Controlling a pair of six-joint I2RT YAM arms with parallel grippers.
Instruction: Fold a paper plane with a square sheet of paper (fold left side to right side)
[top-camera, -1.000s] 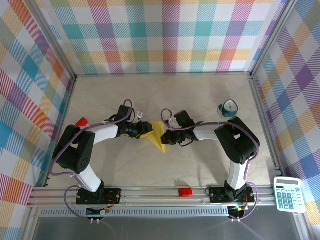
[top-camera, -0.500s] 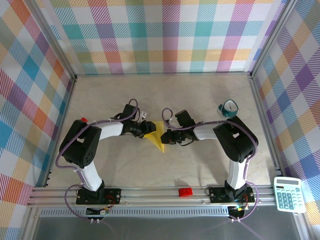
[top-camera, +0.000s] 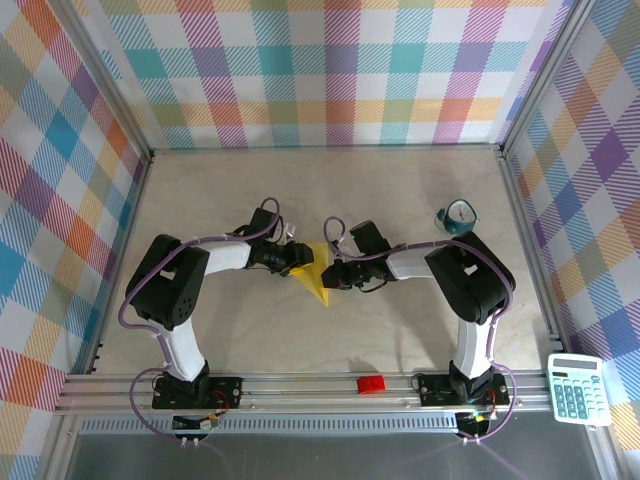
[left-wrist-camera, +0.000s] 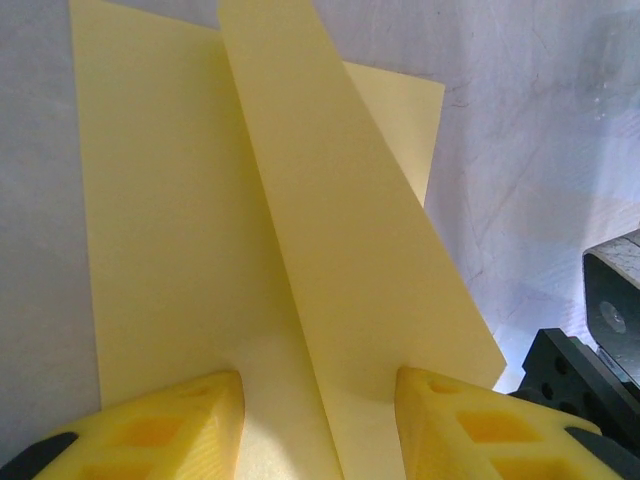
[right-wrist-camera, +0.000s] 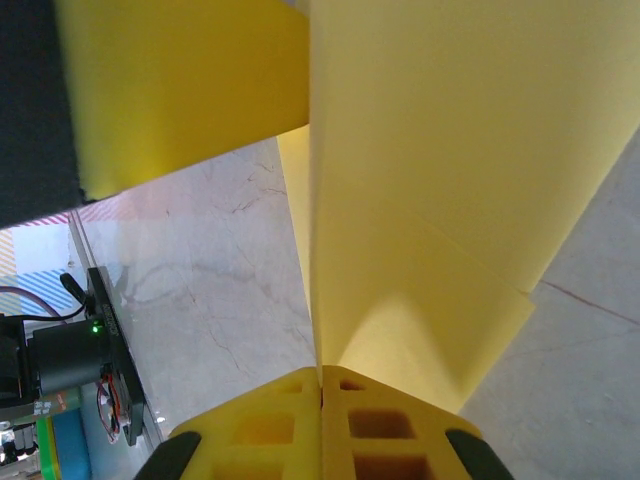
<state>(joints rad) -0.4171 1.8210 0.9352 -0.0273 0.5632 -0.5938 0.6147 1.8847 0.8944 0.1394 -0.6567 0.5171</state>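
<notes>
The right pincer (right-wrist-camera: 321, 400) is closed tight, its pads pressed together on the raised fold of the yellow sheet of paper (right-wrist-camera: 430, 180). The left pincer (left-wrist-camera: 318, 420) stands partly open, its tips straddling a long slanted flap without gripping it. The sheet lies mid-counter (top-camera: 400, 190) between both arms, and the keys of a calculator (top-camera: 578, 389) at the near right corner are too small to read.

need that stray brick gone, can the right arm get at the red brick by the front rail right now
Probably not yet. The right gripper is shut on the yellow paper, so it would have to let go first; nothing lies between it and the red brick.
</notes>
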